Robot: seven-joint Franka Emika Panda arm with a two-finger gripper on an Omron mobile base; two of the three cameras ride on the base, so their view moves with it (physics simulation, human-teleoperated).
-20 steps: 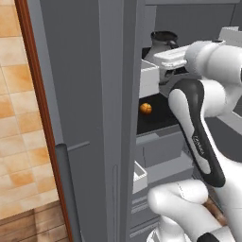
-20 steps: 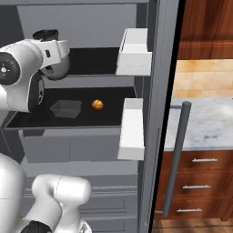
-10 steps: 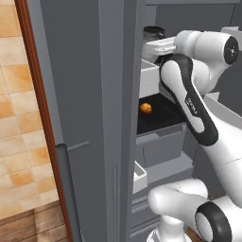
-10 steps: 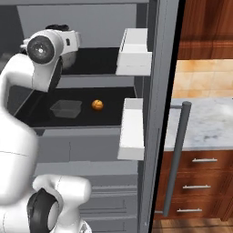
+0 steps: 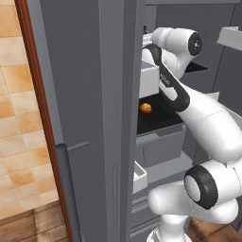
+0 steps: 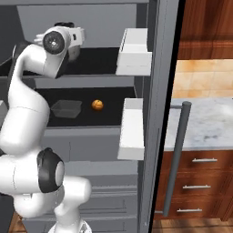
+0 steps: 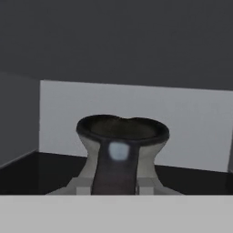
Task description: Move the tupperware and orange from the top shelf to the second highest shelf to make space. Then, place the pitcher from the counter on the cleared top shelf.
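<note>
Upright dark-rimmed pitcher on top shelf; tupperware beside orange on second highest shelf

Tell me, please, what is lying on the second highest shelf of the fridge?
On the second highest shelf lie the tupperware and the orange, apart. The arm covers its left end.

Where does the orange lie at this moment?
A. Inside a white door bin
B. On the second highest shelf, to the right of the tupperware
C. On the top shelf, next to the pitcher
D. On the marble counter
B: in the right base view the orange rests on the second highest shelf, apart from the tupperware at its left.
</note>
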